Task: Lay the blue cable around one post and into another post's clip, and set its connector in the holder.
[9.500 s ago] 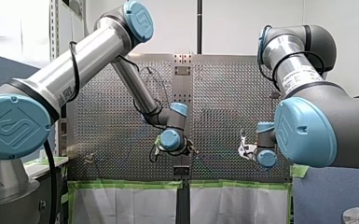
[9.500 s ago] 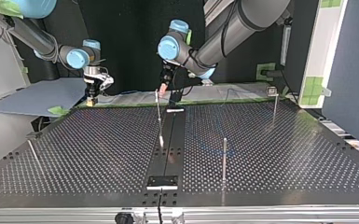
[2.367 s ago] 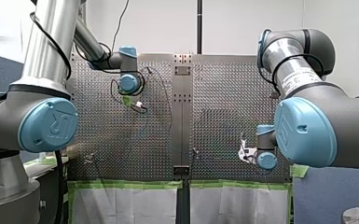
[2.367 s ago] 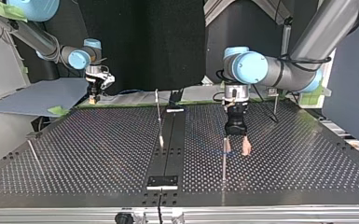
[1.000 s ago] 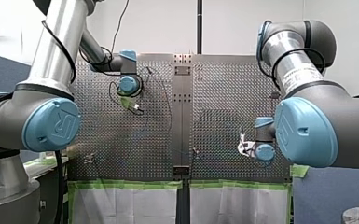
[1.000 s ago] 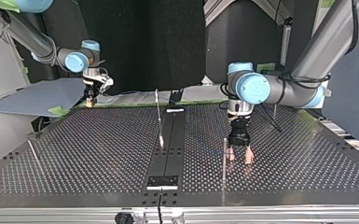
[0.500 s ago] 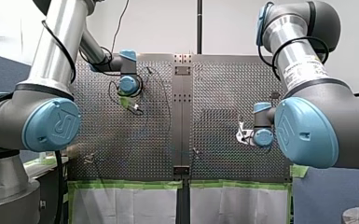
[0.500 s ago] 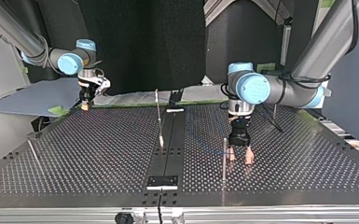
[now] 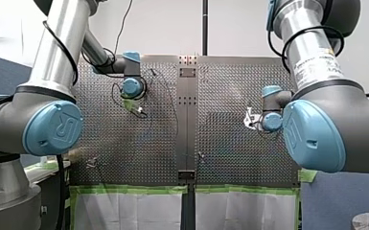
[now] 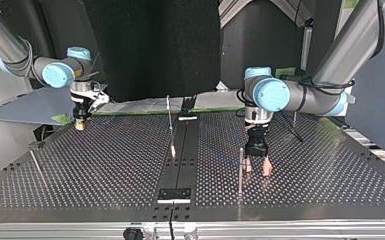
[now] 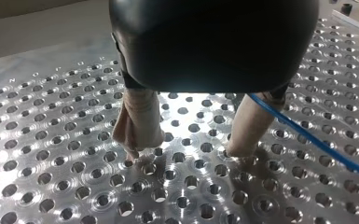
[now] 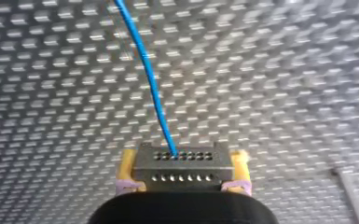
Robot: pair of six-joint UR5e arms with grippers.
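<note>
1. Writing first, and there isn't much. The blue joint cap (image 9: 52,134) on my left arm has an embossed logo, but I can't spell out the letters. The white label (image 9: 316,62) on my right arm's silver tube has dark print that's too small to read. The connector (image 12: 182,165) has no markings, just two rows of small holes.
2. In the top view my left arm comes in from about 1 o'clock. Its forearm slants down to a bent wrist, and the left gripper (image 10: 257,170) points straight down at the perforated table (image 10: 105,165), roughly 4 o'clock from the board's centre.
3. Its beige fingers (image 11: 137,123) are spread wide with nothing between them. The tips are right at the table surface, though I can't tell if they're actually touching it.
4. In the top view a thin post (image 10: 240,167) stands just beside that gripper, on its 9 o'clock side.
5. The blue cable (image 11: 307,137) comes out from under the left gripper's body, passes the outer side of one finger and runs off across the table. I can't tell if it's touching the finger.
6. My right arm enters the top view at about 10 o'clock. The right gripper (image 10: 80,122) points down near the board's far edge, well apart from the other one.
7. Its yellow pads (image 12: 128,163) are pinching the connector from both sides. The cable enters the row of holes farther from the gripper and leads ahead over the table.
</note>
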